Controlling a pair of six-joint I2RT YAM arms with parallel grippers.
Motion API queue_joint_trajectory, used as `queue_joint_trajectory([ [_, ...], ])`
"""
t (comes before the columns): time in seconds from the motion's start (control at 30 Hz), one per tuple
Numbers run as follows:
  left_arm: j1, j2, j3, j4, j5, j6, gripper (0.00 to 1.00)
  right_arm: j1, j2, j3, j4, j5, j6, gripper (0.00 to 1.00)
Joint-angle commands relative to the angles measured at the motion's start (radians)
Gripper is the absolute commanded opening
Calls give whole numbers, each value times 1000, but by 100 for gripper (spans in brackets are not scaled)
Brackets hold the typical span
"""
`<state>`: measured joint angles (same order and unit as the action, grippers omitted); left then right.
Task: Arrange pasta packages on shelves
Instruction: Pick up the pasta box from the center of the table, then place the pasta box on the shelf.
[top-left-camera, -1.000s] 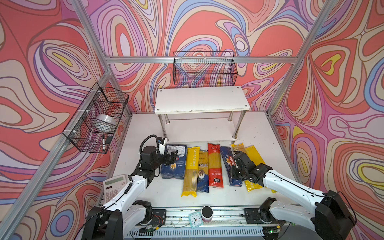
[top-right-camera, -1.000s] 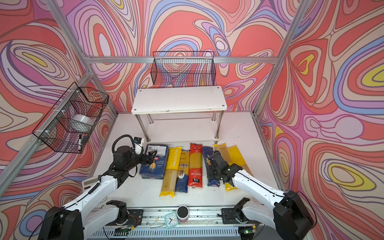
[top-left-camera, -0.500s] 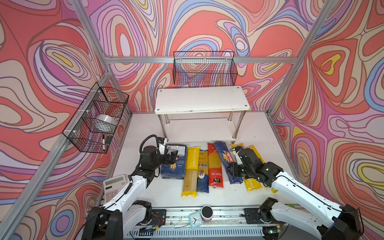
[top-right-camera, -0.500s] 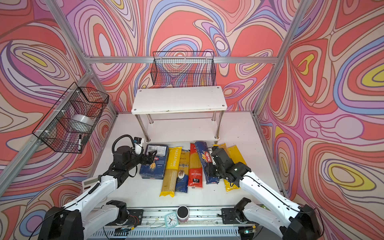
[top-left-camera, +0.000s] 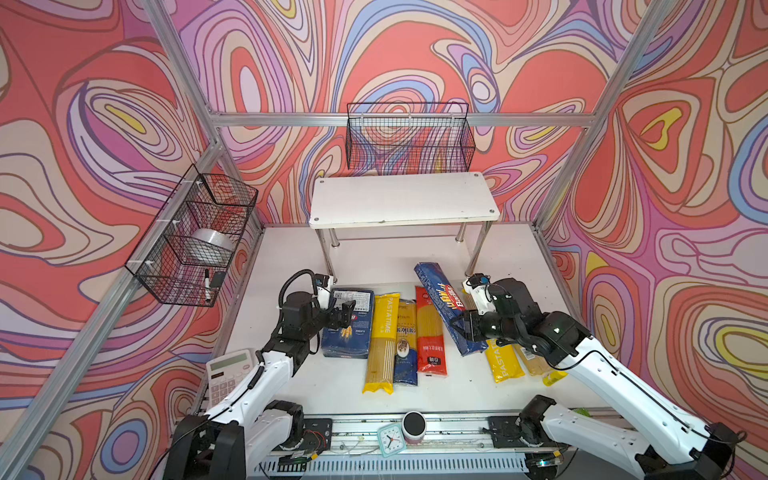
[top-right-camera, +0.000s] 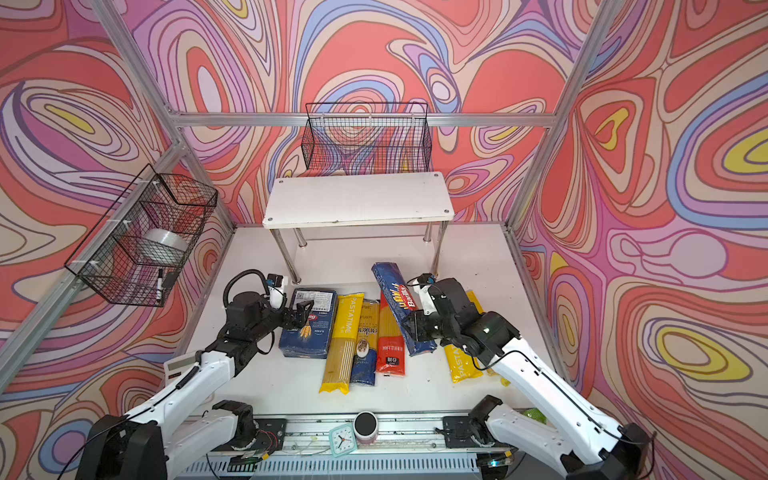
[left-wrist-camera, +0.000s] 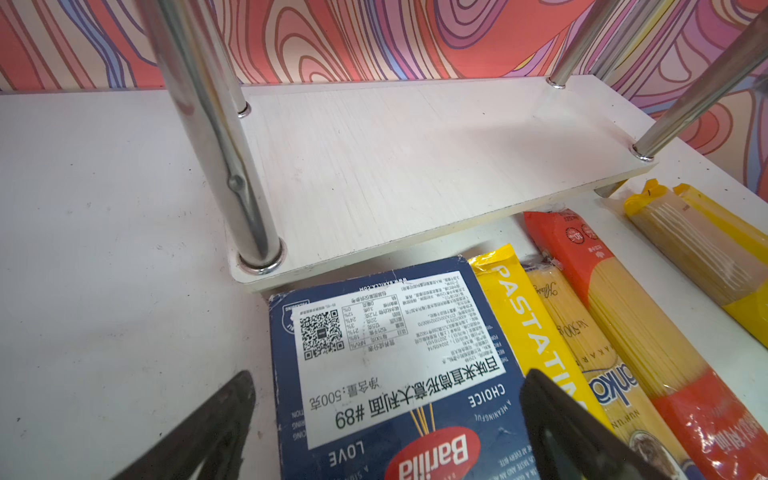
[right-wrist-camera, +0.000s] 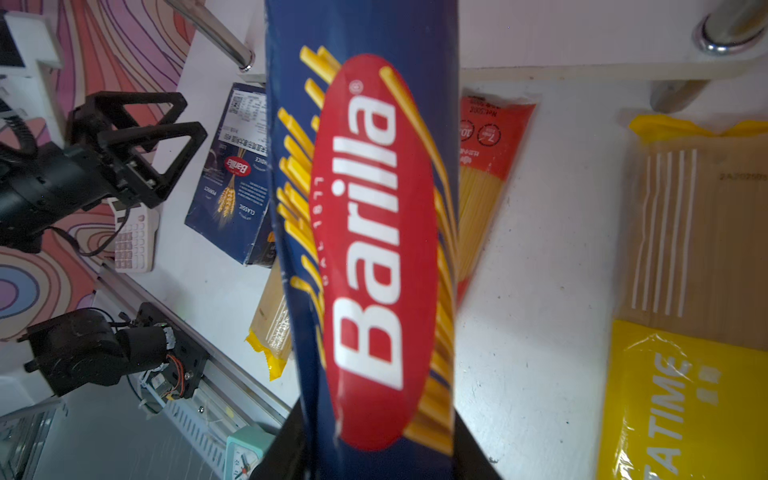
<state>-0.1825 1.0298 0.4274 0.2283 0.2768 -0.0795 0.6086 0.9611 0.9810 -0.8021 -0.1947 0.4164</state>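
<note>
At the bench's (top-left-camera: 286, 257) right, the right gripper (top-left-camera: 464, 329) is clamping the tilted slim box (top-left-camera: 439, 296), which I'd be levelling before the rack (top-left-camera: 403, 199); the left gripper (top-left-camera: 344, 318) is gaping.

A robot lab cell: aluminium framing (top-left-camera: 282, 119) holds swirl-printed wall panels (top-left-camera: 124, 104) (wire basket (top-left-camera: 409, 137) at twelve o'clock) around a white tabletop (top-left-camera: 511, 257).

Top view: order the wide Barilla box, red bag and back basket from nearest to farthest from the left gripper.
1. Wide Barilla box, directly under the left gripper.
2. Red bag, mid-row, to the gripper's right.
3. Back basket, hung at the far back.
</note>
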Motion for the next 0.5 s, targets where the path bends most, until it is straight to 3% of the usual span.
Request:
queue_joint_trajectory([
  [0.0, 0, -11, 4, 3, -14, -5, 100, 6, -28, 93, 73, -78, -78, 21],
  [0.47, 0, -16, 2, 8, -16, -5, 100, 6, 12, 260, 47, -101, -128, 19],
])
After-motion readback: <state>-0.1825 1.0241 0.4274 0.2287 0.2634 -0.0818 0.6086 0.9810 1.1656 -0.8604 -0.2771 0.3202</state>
